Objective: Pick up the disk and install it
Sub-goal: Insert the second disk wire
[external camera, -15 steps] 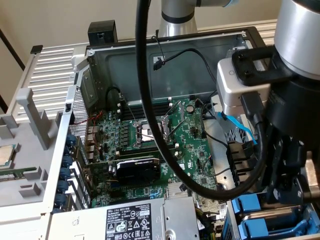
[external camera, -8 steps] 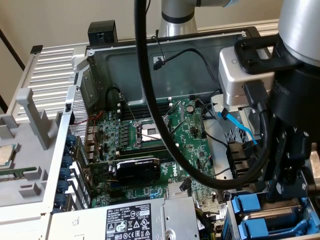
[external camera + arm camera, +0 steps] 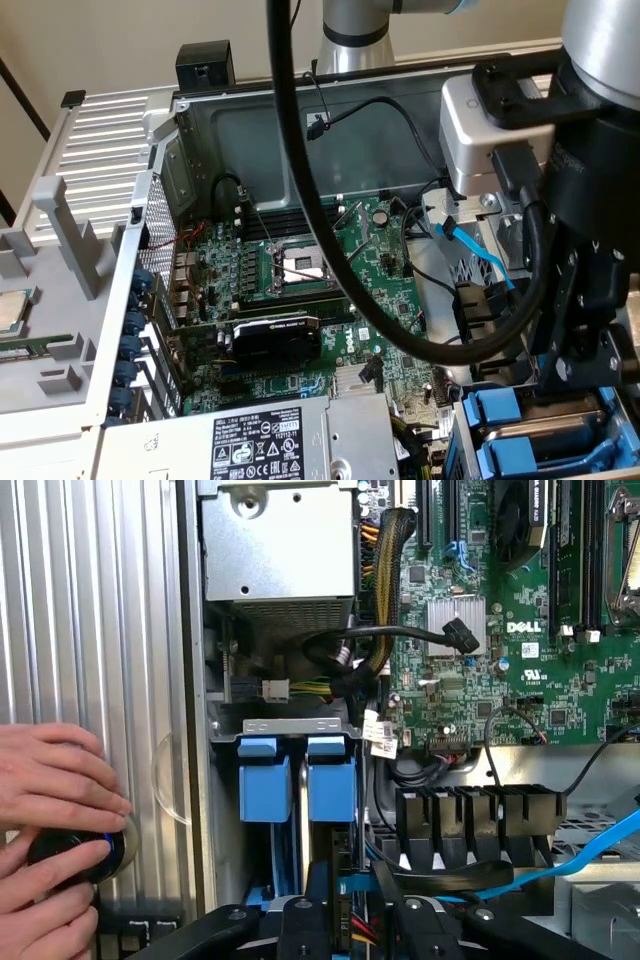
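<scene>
Down in the drive cage at the case's corner, at the exterior view's lower right, sits the disk (image 3: 540, 440), its grey metal top framed by a blue plastic carrier (image 3: 330, 780), standing beside a second blue carrier (image 3: 264, 780). I hang just above that bay, my gripper (image 3: 580, 350) low over the carrier tabs; my fingers (image 3: 345, 920) stand part-way closed around the slot, and I cannot tell whether they actually grip the disk. Beside the cage lie a black cable clip block (image 3: 478, 820) and a light blue data cable (image 3: 590, 855). Farther off spreads the green motherboard (image 3: 300, 290), with the power supply (image 3: 260, 440) at its near edge. A person's hands (image 3: 55, 820) rest on a black knob (image 3: 75, 850) on the ribbed case panel (image 3: 90, 630).
</scene>
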### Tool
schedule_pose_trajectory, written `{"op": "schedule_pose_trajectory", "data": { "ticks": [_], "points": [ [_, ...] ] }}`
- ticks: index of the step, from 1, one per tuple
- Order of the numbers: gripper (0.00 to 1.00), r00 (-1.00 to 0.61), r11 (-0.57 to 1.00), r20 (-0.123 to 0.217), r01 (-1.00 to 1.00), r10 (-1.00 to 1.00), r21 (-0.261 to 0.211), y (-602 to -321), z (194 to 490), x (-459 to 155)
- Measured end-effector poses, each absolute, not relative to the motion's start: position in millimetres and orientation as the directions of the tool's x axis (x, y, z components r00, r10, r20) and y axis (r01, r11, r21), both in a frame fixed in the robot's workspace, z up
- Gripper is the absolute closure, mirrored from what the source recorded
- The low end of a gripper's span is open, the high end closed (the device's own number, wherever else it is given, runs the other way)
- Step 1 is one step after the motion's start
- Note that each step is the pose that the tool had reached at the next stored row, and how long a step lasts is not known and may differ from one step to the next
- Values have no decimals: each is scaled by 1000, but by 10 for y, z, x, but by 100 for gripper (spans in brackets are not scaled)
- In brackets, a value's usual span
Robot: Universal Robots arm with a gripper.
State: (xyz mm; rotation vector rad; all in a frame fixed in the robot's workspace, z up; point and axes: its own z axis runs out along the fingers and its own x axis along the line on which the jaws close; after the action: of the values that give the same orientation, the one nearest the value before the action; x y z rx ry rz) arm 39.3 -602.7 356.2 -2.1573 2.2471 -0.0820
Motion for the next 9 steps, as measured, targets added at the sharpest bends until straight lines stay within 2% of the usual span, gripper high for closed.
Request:
{"op": "schedule_pose_trajectory", "data": {
  "ticks": [9],
  "points": [
    [69,-41,40,18,-998,-999,-55,-6027,3563,393]
  ]
}}
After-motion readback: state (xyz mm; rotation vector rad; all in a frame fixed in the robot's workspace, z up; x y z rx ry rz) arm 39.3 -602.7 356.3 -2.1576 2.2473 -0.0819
